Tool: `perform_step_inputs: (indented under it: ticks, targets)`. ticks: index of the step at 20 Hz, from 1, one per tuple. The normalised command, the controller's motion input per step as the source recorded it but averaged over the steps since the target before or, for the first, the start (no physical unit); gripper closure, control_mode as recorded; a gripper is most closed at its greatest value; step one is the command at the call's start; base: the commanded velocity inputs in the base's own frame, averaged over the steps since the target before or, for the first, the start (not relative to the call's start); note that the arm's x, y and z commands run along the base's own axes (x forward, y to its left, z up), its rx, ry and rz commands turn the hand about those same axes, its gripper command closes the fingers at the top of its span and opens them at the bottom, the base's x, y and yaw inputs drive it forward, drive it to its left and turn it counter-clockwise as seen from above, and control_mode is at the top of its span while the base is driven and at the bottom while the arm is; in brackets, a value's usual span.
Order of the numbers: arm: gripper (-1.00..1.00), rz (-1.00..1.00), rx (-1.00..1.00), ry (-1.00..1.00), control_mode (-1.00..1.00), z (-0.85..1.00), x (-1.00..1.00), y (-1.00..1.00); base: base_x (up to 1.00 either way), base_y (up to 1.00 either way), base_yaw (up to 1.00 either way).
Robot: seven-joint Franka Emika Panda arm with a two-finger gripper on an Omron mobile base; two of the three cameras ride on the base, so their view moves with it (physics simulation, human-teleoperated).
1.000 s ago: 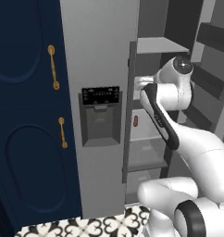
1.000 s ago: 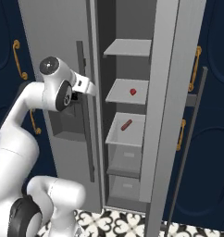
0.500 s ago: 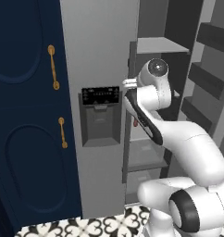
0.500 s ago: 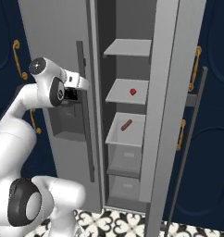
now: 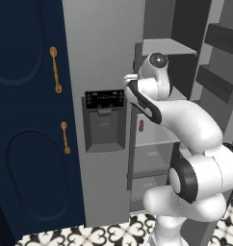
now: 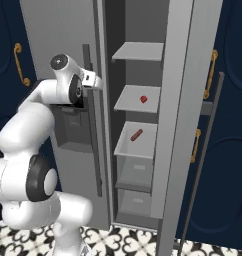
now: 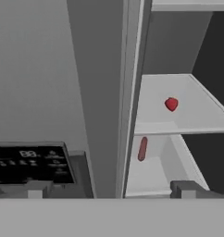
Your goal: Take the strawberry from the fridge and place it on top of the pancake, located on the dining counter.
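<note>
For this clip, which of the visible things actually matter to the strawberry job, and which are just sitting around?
Belongs to the job:
- strawberry, on a middle shelf
- fridge, right door open
- claw, open, empty, outside the compartment

Just lying about:
- reddish oblong item in the tray below the strawberry
- dispenser panel
- navy cabinets with brass handles

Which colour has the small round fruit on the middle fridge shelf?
The strawberry is bright red, seen best in the hand view.
</note>
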Motion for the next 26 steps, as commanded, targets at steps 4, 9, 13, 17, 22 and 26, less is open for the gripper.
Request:
perform_step_inputs:
  ticks: [4,9,13,17,22,26]
  targets:
    - [-1.00,0.00,0.00,0.00,-1.00,-0.15,0.35,0.04,0.00,0.00,0.00]
    - [-1.00,0.00,0.00,0.00,-1.00,-0.24,0.36,0.06,0.00,0.00,0.00]
    - [-1.00,0.00,0.00,0.00,-1.00,-0.15,0.42,0.00,0.00,0.00,0.00]
    - [-1.00,0.00,0.00,0.00,-1.00,-0.05,0.56,0.00,0.00,0.00,0.00]
    - [-1.00,0.00,-0.02,-0.10,-1.00,-0.09,0.45,0.00,0.00,0.00,0.00]
    - [-1.00,0.00,0.00,-0.13,-1.00,-0.01,0.07,0.00,0.00,0.00,0.00]
